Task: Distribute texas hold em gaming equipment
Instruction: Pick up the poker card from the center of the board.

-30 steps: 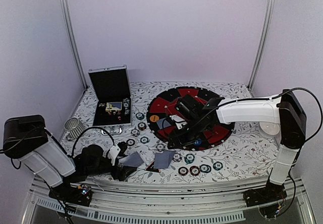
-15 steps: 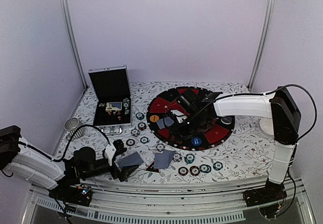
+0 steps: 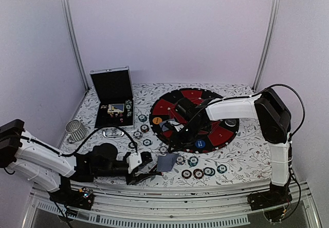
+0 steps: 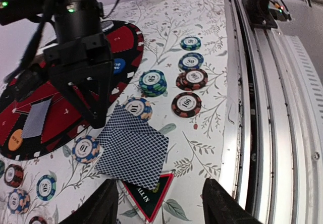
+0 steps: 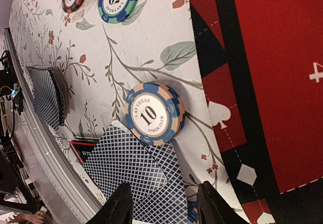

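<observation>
Your left fingers (image 4: 107, 206) stand well apart with nothing between them, low over the near edge of the bench (image 4: 212, 12). The small red-black triangle (image 4: 149, 198) lies flat just ahead of them. Two grey-blue-backed playing cards (image 4: 132, 146) lie face down and overlapped, touching the triangle's far side.

Your right fingers (image 5: 118, 206) hover over those cards, partly apart and holding nothing. A tan-and-blue chip marked 10 (image 5: 154, 114) sits against the cards' far edge, just off the round mat (image 3: 193, 93). To the right you have a teal stack (image 4: 153, 81), two brown chips (image 4: 186, 104) and further single chips, all flat on the bench.

On the mat you can see the blue button (image 3: 199, 144), the orange button (image 3: 157, 120) and one more card (image 4: 36, 119). The open case (image 3: 114, 97) stands at the back left, well apart.
</observation>
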### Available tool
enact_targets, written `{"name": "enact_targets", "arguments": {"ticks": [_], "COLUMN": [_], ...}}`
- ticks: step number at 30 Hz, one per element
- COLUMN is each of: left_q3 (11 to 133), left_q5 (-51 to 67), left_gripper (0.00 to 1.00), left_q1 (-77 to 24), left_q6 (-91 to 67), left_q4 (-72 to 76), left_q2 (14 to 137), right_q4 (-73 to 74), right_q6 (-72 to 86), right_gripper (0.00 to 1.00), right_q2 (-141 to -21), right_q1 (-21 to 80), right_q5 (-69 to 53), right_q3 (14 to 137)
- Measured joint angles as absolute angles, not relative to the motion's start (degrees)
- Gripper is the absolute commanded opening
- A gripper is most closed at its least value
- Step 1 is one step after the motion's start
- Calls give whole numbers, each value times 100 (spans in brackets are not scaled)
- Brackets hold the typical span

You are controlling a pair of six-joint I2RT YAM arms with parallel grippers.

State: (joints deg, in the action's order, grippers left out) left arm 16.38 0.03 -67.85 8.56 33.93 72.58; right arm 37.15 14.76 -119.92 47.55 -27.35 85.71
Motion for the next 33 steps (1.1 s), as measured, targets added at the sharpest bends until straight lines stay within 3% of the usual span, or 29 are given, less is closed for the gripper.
{"name": "enact_targets", "arguments": {"ticks": [12,24,33], "left_q3": [2314,2488,2475], "left_q5": [-235,-707,-819], "left_gripper": [46,39,36], "left_q1": [-6838,-6838,-6834], "left_q6": [1817,2062,2189], "left_q4": [3262,3522,3844], "left_q2": [8995,9588,9708], "right_q4": [3817,3763,3391], "right_q6": [1315,1240,1321], "right_gripper": [45,40,30], "right_q2": [-12097,-12313,-12460], "right_q1": [4744,4718,4718], "right_q5": [-3052,-3487,-4104], "right_q3": [8589,8602,8597]}}
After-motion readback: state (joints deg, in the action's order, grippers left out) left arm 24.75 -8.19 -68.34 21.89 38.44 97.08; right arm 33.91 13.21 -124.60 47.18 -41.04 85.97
